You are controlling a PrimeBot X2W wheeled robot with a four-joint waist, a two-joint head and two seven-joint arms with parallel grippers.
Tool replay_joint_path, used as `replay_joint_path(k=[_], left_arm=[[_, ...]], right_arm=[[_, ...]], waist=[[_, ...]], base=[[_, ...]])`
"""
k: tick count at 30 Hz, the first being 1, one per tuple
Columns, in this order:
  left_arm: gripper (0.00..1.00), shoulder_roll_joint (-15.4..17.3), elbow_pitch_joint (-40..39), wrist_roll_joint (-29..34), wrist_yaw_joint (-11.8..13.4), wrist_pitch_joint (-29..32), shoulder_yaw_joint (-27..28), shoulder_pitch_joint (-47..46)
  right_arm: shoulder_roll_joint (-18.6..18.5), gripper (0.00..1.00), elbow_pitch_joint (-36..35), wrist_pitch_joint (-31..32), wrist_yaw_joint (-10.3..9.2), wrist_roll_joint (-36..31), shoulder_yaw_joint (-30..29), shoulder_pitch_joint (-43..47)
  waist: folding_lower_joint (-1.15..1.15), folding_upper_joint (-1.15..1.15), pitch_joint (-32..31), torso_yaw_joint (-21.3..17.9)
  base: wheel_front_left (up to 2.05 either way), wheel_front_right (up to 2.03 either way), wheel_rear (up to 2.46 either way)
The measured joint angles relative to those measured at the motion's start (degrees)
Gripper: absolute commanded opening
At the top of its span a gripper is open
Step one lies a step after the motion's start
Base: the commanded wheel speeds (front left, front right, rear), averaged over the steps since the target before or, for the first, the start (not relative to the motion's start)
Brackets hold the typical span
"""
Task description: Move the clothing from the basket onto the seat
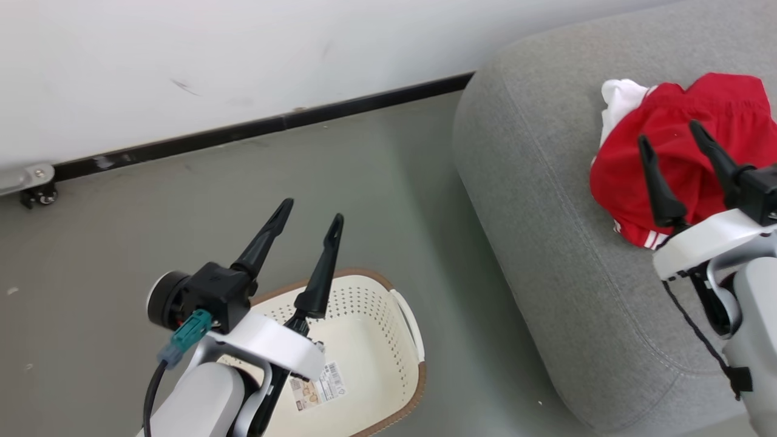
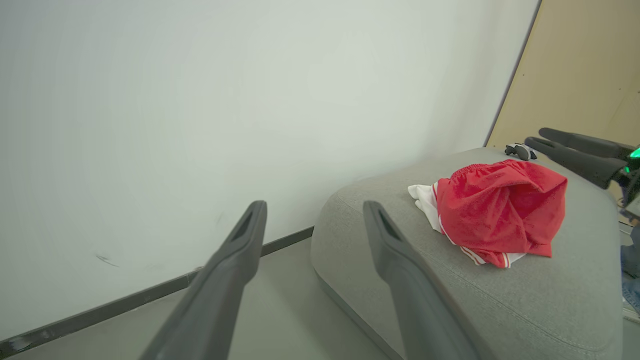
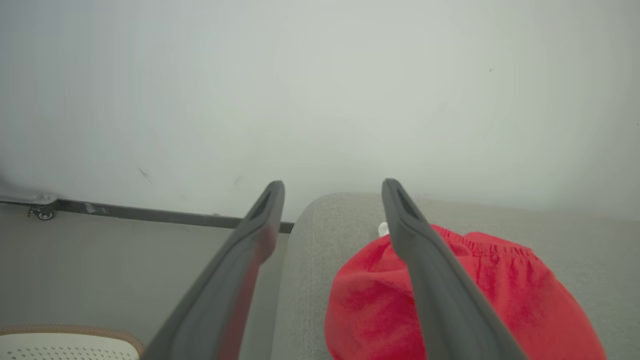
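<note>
The grey seat point(image 1: 546, 255) fills the right side of the head view. The cream basket point(image 1: 376, 340) stands on the floor point(image 1: 394, 182) at lower centre, its barcode sticker point(image 1: 315, 385) showing on the bottom. The red clothing point(image 1: 728, 103) lies bunched on the seat at upper right, with white fabric at its left edge. The left gripper point(image 1: 311, 211) hangs above the basket, jaws spread wide, holding nothing. The right gripper point(image 1: 669, 132) hovers over the clothing, equally wide and empty; whether it touches the fabric cannot be told.
</note>
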Motion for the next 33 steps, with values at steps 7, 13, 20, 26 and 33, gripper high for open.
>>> replay_joint_path(k=[7,13,20,26,33], left_arm=[[1.00,0.15,0.46,-0.89,2.10,-0.38,2.71,2.97],[1.00,0.01,0.48,-1.58,3.92,-0.45,4.90,5.55],[1.00,-0.18,0.43,-1.82,6.51,-0.53,7.53,9.10],[1.00,-0.56,-0.20,-1.64,7.88,-0.76,9.31,10.69],[1.00,-1.19,-0.63,-0.46,9.70,-0.76,10.84,12.54]], right_arm=[[1.87,1.00,-2.55,-0.51,0.00,-1.21,1.75,-0.01],[4.55,1.00,-3.34,-0.77,0.00,-1.90,1.78,0.40],[7.99,1.00,-3.57,-1.12,0.00,-1.11,0.55,3.70],[10.22,1.00,-4.08,-1.19,0.00,-1.08,-0.53,5.71],[12.14,1.00,-4.77,-1.25,0.00,-2.11,-0.05,8.75]], waist=[[0.00,0.00,-1.72,2.35],[0.00,0.00,-3.07,4.76],[0.00,0.00,-4.53,7.84],[0.00,0.00,-5.71,10.44],[0.00,0.00,-7.13,13.27]], base=[[0.00,0.00,0.00],[0.00,0.00,0.00],[0.00,0.00,0.00],[0.00,0.00,0.00],[0.00,0.00,0.00]])
